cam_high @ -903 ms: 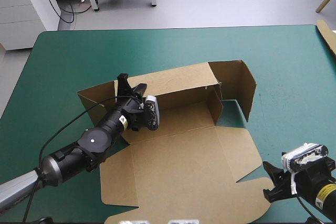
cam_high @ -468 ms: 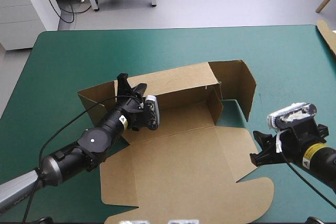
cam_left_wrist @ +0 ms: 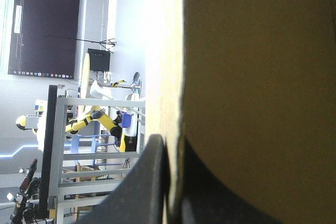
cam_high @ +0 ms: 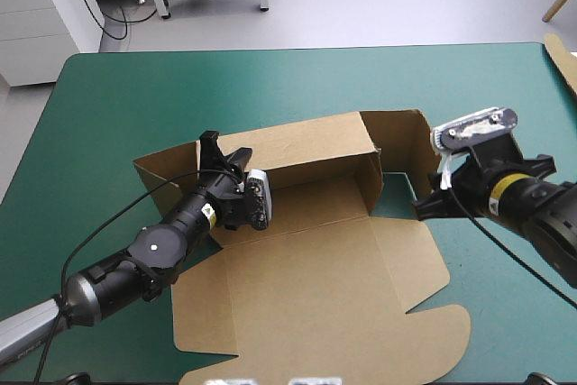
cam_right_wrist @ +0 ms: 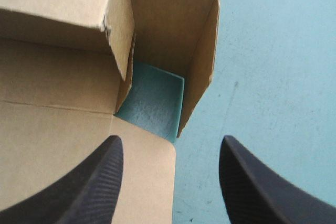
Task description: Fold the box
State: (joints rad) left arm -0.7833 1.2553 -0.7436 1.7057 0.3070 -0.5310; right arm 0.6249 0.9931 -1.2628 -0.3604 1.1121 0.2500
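The brown cardboard box sheet lies in the middle of the teal-green desk, its far wall raised. My left jaws are clenched on that wall. My right jaws hang released, near the upright right-end flap. I'd press that flap inward squarely and slowly.

No writing is legible anywhere (the small yellow sticker on the right arm is unreadable).
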